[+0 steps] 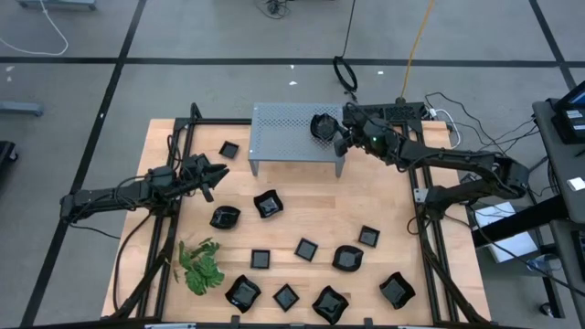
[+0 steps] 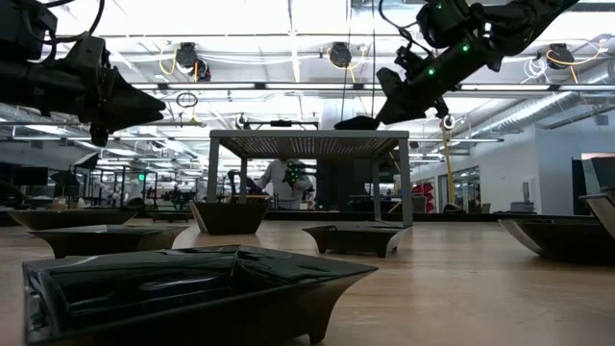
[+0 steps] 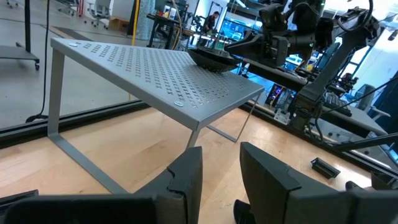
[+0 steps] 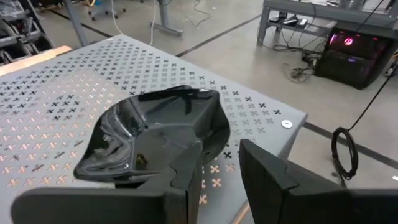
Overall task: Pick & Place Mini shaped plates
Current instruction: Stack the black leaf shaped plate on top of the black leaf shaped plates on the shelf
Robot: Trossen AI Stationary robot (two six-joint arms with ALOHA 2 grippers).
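High view shows my right gripper (image 1: pixel 335 135) over the right end of the grey perforated stand (image 1: pixel 283 128), at the far side of the table (image 1: pixel 384 206), and its open fingers straddle the rim of one rounded black plate (image 1: pixel 323 126). Right wrist view confirms this: one finger (image 4: pixel 186 168) is inside the plate (image 4: pixel 155 140), the other finger is outside its edge, so the rim sits between them, and the plate's bottom seems to touch the stand top (image 4: pixel 56 99), near the corner. Low view has the same plate (image 2: pixel 357 122) level w/ the stand's top surface, but contact I cannot tell for sure from there. My left gripper (image 1: pixel 219 174) hangs above the wood, left of the stand and apart from it, w/ nothing between its fingers (image 3: pixel 186 177); they stand a bit apart, approx. a quarter spread, not clenched. Other mini plates lie on the table: a small square one (image 1: pixel 229 149) just left of the stand, two (image 1: pixel 225 217) (image 1: pixel 267 204) near the middle, and more spread along the near side, e.g. square ones (image 1: pixel 306 249) (image 1: pixel 368 237) and wavy ones (image 1: pixel 347 259) (image 1: pixel 242 292) (image 1: pixel 330 304) (image 1: pixel 395 290). A green leafy sprig (image 1: pixel 201 265) lies at the near-left part of the table, beside those plates.
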